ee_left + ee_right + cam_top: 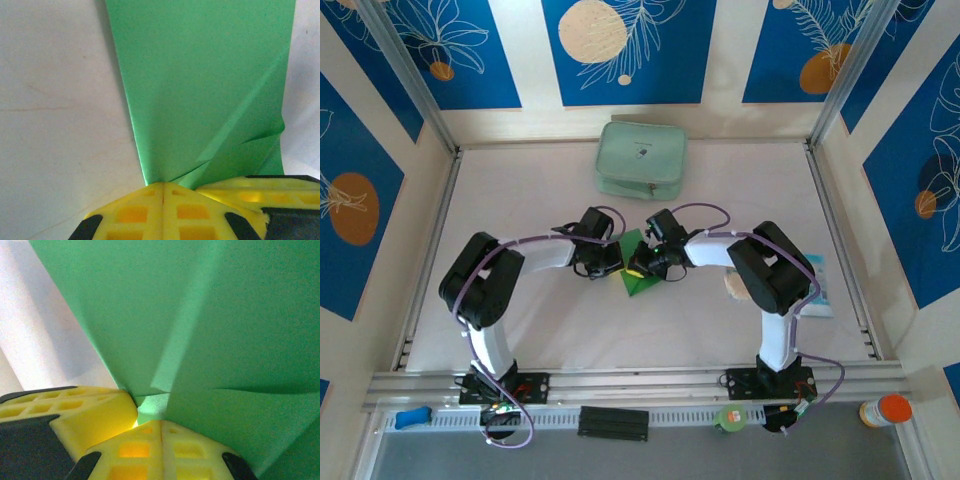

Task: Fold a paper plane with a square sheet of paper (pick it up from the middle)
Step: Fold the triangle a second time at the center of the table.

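Green sheet (638, 274) sits mid-table, partly folded: creases and a doubled flap show in both wrist views, but no dart shape yet. From the top cam its long axis runs roughly near-to-far, w/ a bit of green poking out beyond the arms and the bigger part on my side of them. It looks lifted or tented where the tips meet it, though I can't be sure it's fully off the table (550, 320).

Both arms come in across that axis, one from each side, and meet at the sheet's middle.

- Left gripper (162, 192): fingers pressed together, and the paper's edges converge right into the seam between the tips. I read that as pinching the sheet.
- Right gripper (161, 439): fingers also pressed together, w/ the paper touching the tips and draping past them on one side. Can't tell whether any paper is actually between the pads.

The two grippers are just beside each other, nearly touching. Each wrist cam catches the other's yellow finger at the frame edge.

Neither arm is nearer, since both are on the sheet's midline. From the left the paper runs away from the tips, and from the right it spreads up and over. My guess is the next crease has to run along that near-far axis, so one side should hold while the other works.

Mint pouch (640, 158) is well apart at the far edge, not in play.
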`<action>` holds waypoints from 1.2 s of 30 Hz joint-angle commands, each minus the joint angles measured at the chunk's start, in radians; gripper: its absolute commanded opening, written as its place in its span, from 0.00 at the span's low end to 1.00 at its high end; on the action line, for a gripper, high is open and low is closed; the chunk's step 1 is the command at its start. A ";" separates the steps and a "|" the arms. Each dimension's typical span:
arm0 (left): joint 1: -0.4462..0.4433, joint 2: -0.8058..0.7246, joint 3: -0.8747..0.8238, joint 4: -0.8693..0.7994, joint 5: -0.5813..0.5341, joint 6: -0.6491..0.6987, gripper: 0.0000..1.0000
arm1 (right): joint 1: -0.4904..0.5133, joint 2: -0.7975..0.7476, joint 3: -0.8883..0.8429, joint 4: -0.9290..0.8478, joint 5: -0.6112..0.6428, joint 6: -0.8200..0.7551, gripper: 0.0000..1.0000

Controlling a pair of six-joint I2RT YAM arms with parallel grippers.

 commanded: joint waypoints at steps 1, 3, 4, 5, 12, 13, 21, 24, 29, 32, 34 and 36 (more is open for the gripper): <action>-0.009 0.033 0.015 -0.052 -0.030 0.026 0.00 | -0.015 -0.069 -0.020 0.003 -0.038 -0.020 0.04; -0.009 0.037 0.020 -0.059 -0.028 0.034 0.00 | -0.021 -0.092 -0.024 0.002 -0.040 -0.036 0.04; -0.008 0.037 0.023 -0.062 -0.027 0.039 0.00 | -0.024 -0.101 -0.024 -0.007 -0.034 -0.049 0.04; -0.009 0.037 0.025 -0.065 -0.025 0.044 0.00 | -0.027 -0.103 -0.023 -0.020 -0.023 -0.060 0.04; -0.007 0.051 0.053 -0.095 -0.016 0.093 0.00 | -0.059 -0.064 -0.010 -0.069 0.008 -0.122 0.04; -0.008 0.052 0.059 -0.103 -0.018 0.102 0.00 | -0.060 -0.055 -0.007 -0.066 0.006 -0.125 0.04; -0.007 0.066 0.085 -0.121 -0.029 0.149 0.00 | -0.063 -0.033 -0.033 -0.070 0.057 -0.109 0.04; -0.006 0.075 0.092 -0.122 -0.025 0.155 0.00 | -0.061 -0.033 -0.054 -0.069 0.084 -0.092 0.04; -0.006 0.077 0.116 -0.125 -0.018 0.165 0.00 | -0.058 -0.027 -0.083 -0.069 0.125 -0.059 0.04; -0.007 0.062 0.140 -0.118 -0.006 0.168 0.00 | -0.054 -0.015 -0.089 -0.072 0.141 -0.048 0.04; -0.007 0.041 0.148 -0.109 0.006 0.164 0.00 | -0.050 -0.008 -0.089 -0.072 0.144 -0.044 0.04; -0.010 0.009 0.145 -0.102 0.015 0.156 0.01 | -0.045 -0.002 -0.088 -0.074 0.145 -0.041 0.04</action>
